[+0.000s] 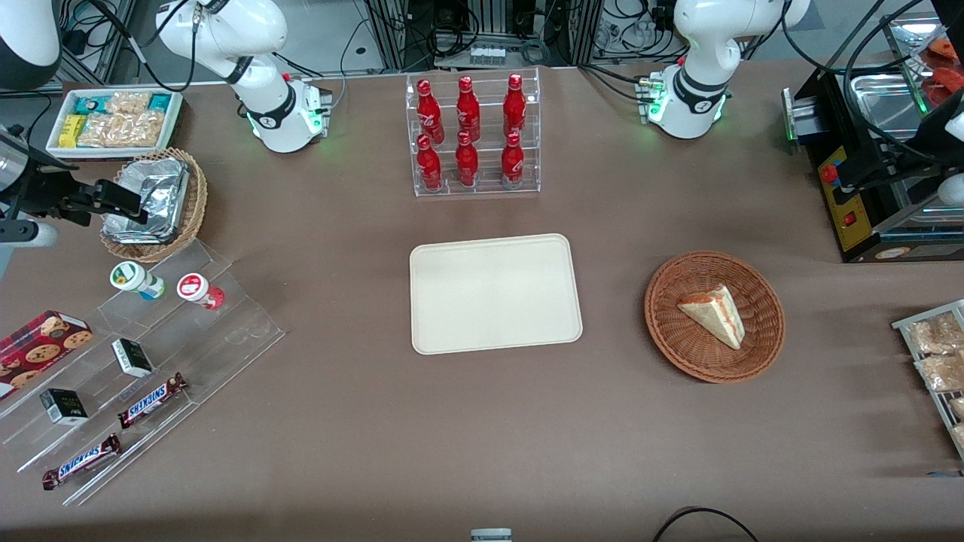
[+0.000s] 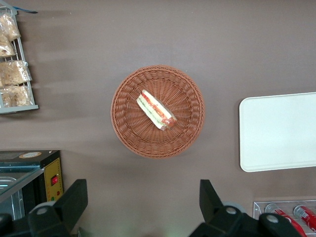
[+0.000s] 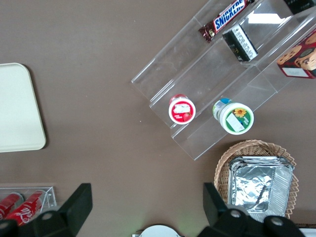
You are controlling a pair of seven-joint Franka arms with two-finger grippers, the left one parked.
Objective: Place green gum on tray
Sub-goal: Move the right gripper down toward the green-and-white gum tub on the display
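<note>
Gripper point(image 1: 124, 202) open, apparently above table beside foil basket point(image 1: 154, 203); green gum point(image 1: 135, 279) on stand

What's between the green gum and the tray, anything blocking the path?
Only the red-lidded bottle beside the green gum on the clear stepped stand sits tray-ward; bare table from there to the tray. The gripper is open over the table beside the foil-pan basket.

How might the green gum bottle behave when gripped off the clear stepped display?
The green gum looks like a small rigid cylinder, so probably light and firm under the open gripper, which hangs above the table beside the foil-tray basket. Its round, smooth-looking sides may slip or roll if tipped against the red-lidded bottle beside it.
</note>
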